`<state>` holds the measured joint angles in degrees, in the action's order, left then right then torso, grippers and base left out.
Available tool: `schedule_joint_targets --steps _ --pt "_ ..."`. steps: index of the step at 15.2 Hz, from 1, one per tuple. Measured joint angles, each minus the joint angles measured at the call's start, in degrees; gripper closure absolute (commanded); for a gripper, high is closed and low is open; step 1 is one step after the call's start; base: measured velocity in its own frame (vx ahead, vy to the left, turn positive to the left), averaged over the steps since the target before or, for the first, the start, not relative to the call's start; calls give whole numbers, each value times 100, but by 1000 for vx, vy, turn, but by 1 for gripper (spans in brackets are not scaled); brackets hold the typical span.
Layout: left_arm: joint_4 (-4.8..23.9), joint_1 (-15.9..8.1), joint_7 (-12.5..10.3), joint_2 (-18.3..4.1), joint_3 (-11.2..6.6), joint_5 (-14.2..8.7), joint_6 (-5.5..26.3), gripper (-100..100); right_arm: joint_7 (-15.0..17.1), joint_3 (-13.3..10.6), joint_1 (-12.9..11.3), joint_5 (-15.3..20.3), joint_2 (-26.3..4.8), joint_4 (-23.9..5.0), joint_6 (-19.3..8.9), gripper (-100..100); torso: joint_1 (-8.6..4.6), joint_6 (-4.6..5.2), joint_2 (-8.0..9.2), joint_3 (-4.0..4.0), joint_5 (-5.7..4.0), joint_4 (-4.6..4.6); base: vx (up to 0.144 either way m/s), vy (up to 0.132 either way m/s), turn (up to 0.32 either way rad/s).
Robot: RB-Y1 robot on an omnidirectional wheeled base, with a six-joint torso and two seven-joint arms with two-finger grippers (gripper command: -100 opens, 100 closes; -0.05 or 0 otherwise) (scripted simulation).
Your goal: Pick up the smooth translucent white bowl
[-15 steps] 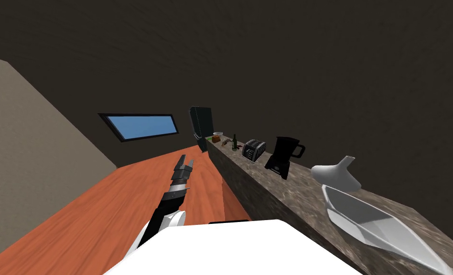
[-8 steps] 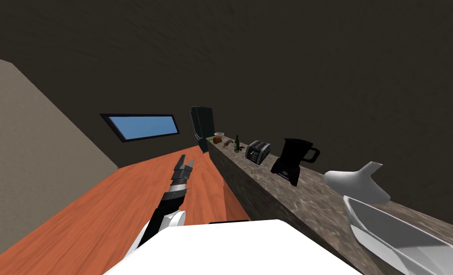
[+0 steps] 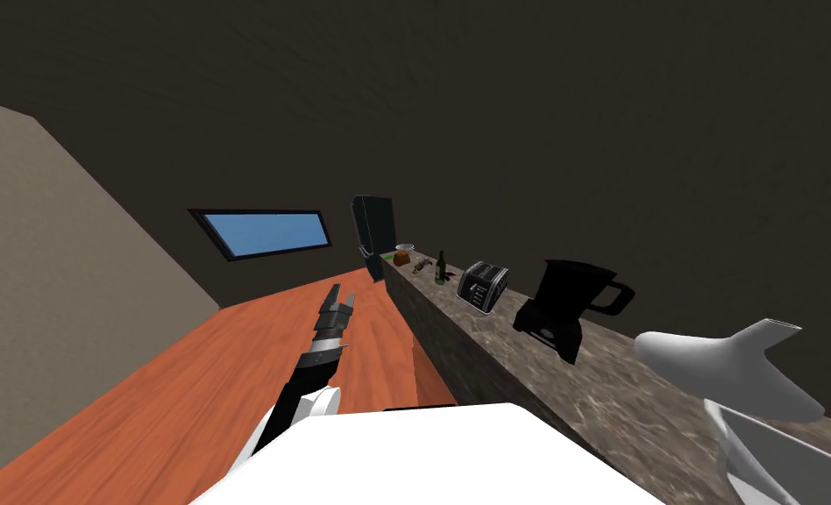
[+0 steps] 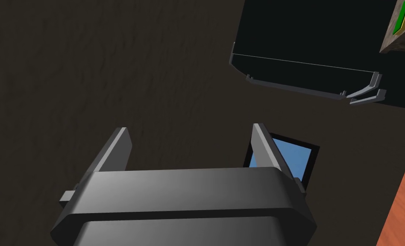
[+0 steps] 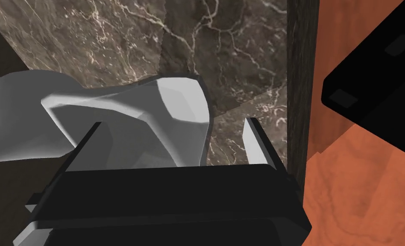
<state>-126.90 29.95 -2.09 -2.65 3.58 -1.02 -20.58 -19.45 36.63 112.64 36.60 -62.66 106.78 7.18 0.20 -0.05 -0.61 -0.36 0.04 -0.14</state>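
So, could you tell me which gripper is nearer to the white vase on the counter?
Right. The right gripper hangs just over the white bowl beside the vase, fingers open; the left gripper is out over the wood floor.

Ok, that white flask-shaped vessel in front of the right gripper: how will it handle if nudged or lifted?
The white vessel looks rigid and smooth, so it may slip in a pinch. Its broad base on the counter suggests it would slide rather than tip. The narrow neck seems the easiest grip for the open right gripper.
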Motion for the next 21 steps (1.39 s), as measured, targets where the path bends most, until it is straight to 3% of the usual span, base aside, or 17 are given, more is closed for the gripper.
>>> schedule_joint_targets --steps 4,7,14,15,21 --pt "0 0 0 0 0 0 0 0 -158 65 436 226 -418 -43 31 -100 3 0 -10 -5 0 -2 147 52 53" --pt "0 0 0 0 0 0 0 0 -225 69 599 313 -581 -27 52 -100 0 2 11 6 0 2 72 25 16" --pt "0 -2 0 0 -1 0 0 0 -269 -437 48 332 -725 -232 -114 -100 -30 5 72 43 -9 19 -16 -23 0" --pt "0 -2 0 0 -1 0 0 0 -273 -456 29 333 -728 -242 -118 100 -27 5 71 42 -8 18 -3 -5 1" --pt "0 -2 0 0 0 0 0 0 -270 -380 114 331 -712 -211 -97 100 -12 7 64 38 2 16 3 8 0"
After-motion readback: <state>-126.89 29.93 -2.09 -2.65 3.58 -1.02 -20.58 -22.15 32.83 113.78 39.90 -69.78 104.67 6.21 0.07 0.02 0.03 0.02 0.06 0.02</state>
